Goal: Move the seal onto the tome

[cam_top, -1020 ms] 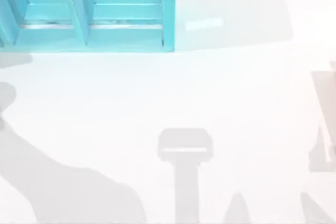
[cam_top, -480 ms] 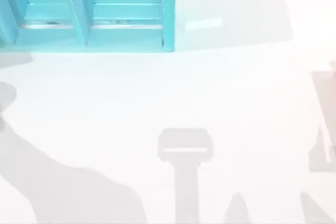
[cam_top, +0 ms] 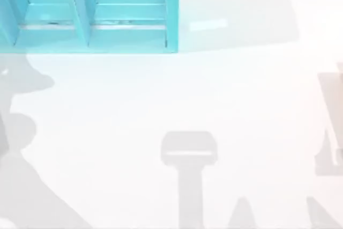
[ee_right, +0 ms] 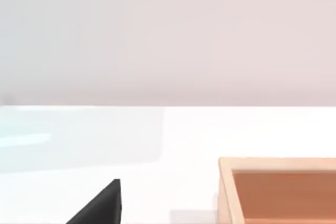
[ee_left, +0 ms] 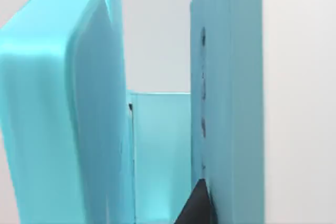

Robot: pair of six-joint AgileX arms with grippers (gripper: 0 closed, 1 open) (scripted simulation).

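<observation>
Two arms: my left pincer (ee_left: 197, 209) is nosed close against the teal shelf unit (cam_top: 91, 12), my right pincer (ee_right: 100, 205) parked by a wooden tray (ee_right: 278, 187) well off from it (spread or pressed, I cannot tell for either). Which way the seal lies from that shelf I cannot tell.

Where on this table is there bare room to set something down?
The white tabletop is bare from the teal shelf unit at the top-left across to the right edge. In the right wrist view, a tan wooden open box crowds one side.
</observation>
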